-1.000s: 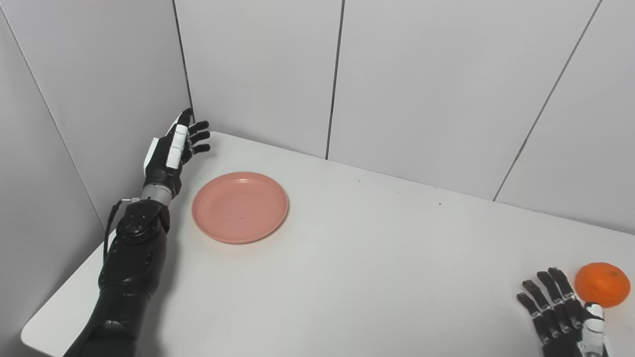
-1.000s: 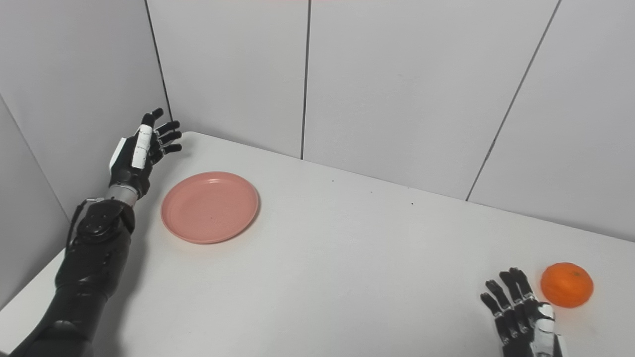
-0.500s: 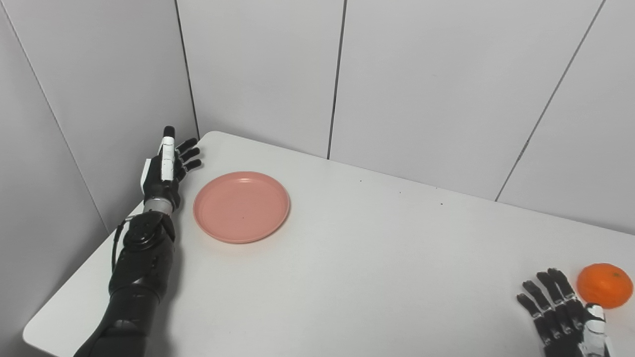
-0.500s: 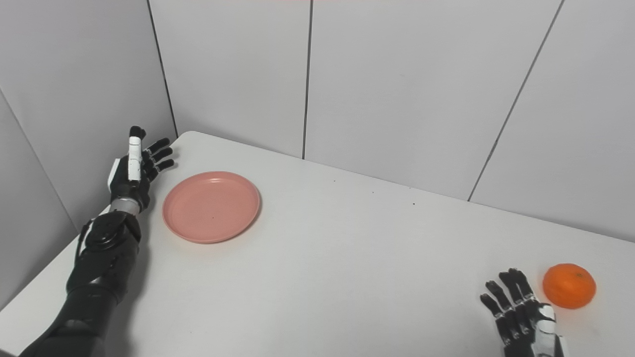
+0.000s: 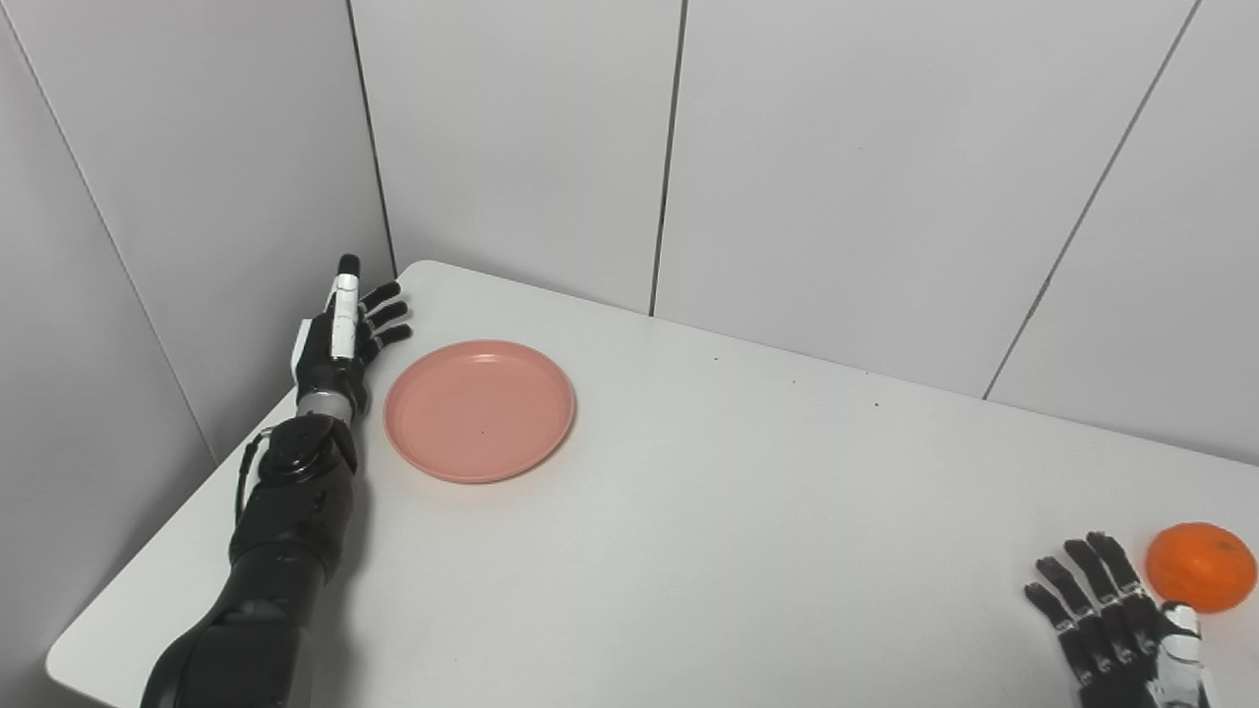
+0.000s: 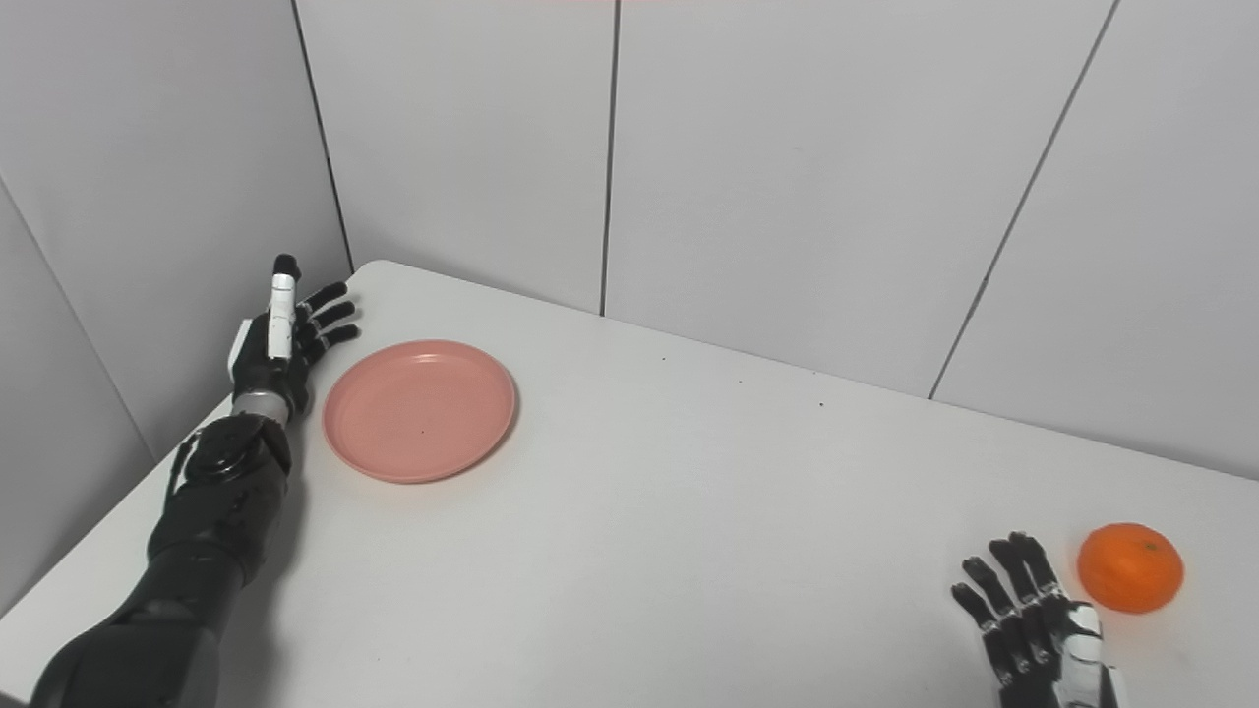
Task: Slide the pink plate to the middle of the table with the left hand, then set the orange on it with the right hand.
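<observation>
The left hand (image 5: 339,334) hovered with fingers spread beside the pink plate (image 5: 479,410); the right hand (image 5: 1121,634) lay empty and splayed near the orange (image 5: 1201,567).

Pink plate (image 5: 479,410) far-left, empty; orange (image 5: 1201,567) near-right.

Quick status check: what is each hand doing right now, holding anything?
Left hand: open, empty, beside the round pink plate, not touching it.
Right hand: open, empty, next to the orange fruit.
</observation>
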Robot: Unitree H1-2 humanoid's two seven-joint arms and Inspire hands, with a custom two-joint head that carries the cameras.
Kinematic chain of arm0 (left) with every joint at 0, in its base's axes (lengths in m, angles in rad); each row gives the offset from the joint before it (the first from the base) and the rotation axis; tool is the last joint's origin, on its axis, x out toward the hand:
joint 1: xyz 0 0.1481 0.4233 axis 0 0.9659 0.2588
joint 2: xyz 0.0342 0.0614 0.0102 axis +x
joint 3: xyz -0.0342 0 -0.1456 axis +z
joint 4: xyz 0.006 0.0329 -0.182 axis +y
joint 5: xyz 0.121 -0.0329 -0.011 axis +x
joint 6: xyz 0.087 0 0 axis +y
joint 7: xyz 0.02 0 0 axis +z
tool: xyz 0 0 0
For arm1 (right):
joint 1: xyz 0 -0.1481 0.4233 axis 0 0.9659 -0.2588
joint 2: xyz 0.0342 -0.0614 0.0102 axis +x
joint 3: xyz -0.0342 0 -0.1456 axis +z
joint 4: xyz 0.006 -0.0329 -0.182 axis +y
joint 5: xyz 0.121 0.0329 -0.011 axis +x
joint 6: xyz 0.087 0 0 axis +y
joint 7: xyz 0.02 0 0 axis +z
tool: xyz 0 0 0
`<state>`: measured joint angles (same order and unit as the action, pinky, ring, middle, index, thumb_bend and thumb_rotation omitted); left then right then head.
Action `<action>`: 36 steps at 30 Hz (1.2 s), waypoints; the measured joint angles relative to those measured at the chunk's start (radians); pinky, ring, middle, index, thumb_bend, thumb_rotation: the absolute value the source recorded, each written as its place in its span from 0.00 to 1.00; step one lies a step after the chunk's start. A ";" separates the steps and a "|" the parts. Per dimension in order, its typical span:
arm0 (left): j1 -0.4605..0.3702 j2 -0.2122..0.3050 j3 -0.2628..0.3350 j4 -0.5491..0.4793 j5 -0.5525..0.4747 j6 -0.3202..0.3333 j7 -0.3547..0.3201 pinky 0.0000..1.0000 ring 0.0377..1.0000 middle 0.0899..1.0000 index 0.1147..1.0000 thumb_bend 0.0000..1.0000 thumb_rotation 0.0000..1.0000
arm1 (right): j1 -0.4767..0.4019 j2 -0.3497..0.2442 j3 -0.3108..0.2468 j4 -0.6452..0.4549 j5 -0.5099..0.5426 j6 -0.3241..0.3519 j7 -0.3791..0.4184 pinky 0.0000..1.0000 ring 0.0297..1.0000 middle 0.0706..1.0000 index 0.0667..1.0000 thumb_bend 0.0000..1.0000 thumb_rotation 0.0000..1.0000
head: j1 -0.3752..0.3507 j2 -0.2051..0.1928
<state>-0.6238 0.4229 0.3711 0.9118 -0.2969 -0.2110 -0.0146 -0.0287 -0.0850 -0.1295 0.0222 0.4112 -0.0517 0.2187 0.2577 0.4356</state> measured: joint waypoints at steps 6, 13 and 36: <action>0.005 0.000 -0.014 0.004 0.000 -0.019 -0.003 0.62 0.75 0.78 1.00 1.00 0.94 | 0.002 0.000 0.001 -0.004 0.000 0.001 -0.001 0.85 0.85 0.89 0.89 0.76 0.92 | -0.005 0.003; 0.074 -0.026 -0.030 -0.115 0.032 -0.017 0.034 0.60 0.77 0.75 1.00 0.85 0.98 | 0.003 0.000 0.002 -0.007 0.000 0.001 -0.009 0.83 0.84 0.87 0.88 0.77 0.92 | -0.003 0.011; 0.168 -0.071 -0.043 -0.342 0.064 0.126 0.064 0.54 0.70 0.75 1.00 0.88 0.92 | 0.016 0.000 0.012 -0.026 -0.001 0.006 -0.034 0.83 0.83 0.84 0.88 0.72 0.93 | -0.017 0.014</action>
<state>-0.4561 0.3515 0.3280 0.5699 -0.2327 -0.0847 0.0496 -0.0125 -0.0853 -0.1180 -0.0041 0.4107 -0.0461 0.1843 0.2409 0.4495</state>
